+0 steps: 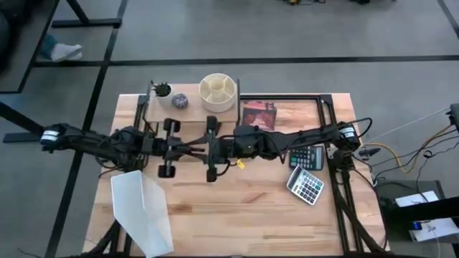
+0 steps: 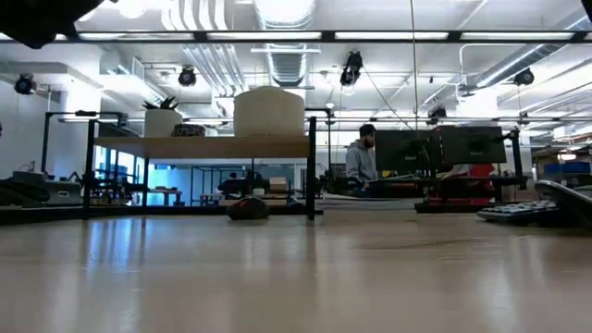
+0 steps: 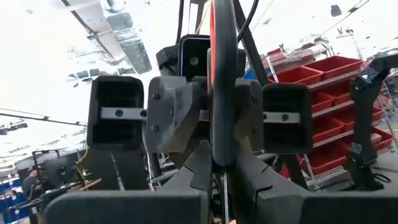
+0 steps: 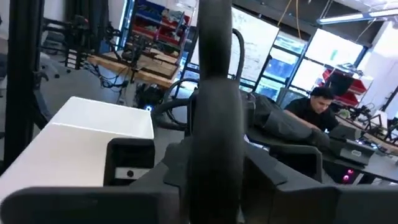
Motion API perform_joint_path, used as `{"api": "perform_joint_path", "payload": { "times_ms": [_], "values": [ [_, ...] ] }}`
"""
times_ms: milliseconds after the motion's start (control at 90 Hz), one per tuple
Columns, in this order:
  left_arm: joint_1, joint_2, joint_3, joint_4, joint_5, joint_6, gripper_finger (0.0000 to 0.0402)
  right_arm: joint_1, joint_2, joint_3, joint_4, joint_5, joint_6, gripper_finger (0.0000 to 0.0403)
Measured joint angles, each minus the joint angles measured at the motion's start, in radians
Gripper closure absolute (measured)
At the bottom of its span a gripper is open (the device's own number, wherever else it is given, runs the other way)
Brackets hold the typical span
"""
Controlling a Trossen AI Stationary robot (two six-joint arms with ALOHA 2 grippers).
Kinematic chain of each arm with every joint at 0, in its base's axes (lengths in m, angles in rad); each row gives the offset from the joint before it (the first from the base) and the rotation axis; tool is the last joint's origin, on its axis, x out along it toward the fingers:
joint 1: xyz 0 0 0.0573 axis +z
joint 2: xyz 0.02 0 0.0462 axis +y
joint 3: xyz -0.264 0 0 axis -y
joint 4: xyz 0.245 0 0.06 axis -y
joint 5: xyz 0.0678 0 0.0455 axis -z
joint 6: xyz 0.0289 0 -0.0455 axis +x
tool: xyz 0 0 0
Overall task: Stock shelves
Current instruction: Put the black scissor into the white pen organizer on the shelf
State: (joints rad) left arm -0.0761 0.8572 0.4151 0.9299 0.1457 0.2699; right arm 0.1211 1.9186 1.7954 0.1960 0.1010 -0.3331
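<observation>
both arms stretch level above the middle of the wooden table (image 1: 237,215), meeting tip to tip. left gripper (image 1: 192,148) and right gripper (image 1: 202,149) have their fingers closed together, interleaved with each other, holding a thin black object with a red edge. shelves (image 1: 192,111) stand at the table's far edge, carrying a small plant (image 1: 162,89), a round divided organiser (image 1: 217,91) and a dark ball (image 1: 178,102). two calculators (image 1: 307,172) lie under the right arm; a white file holder (image 1: 143,211) stands near the front left.

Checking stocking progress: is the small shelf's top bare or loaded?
Loaded: the shelf carries a round divided organizer, a small plant and a dark ball.
</observation>
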Motion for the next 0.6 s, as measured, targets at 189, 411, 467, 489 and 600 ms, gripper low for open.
{"api": "perform_joint_path", "payload": {
  "times_ms": [189, 411, 467, 489, 600],
  "values": [
    [-0.001, 0.017, 0.016, -0.019, 0.002, -0.008, 0.0392, 0.001, 0.009, 0.001, 0.005, -0.001, -0.026, 0.0364],
    [0.000, -0.019, 0.015, -0.083, -0.009, 0.012, 0.0388, 0.001, 0.007, 0.001, -0.010, 0.006, -0.033, 0.0384],
    [-0.001, -0.036, 0.015, -0.117, -0.035, 0.014, 0.0382, 0.000, 0.007, 0.000, -0.010, 0.008, -0.027, 0.0384],
    [-0.002, -0.042, 0.015, -0.128, -0.054, 0.014, 0.0377, 0.000, 0.007, 0.000, -0.010, 0.008, -0.024, 0.0384],
    [-0.001, -0.081, 0.015, -0.203, -0.136, 0.027, 0.0342, -0.011, 0.006, -0.001, -0.020, 0.018, -0.010, 0.0384]
  ]
}}
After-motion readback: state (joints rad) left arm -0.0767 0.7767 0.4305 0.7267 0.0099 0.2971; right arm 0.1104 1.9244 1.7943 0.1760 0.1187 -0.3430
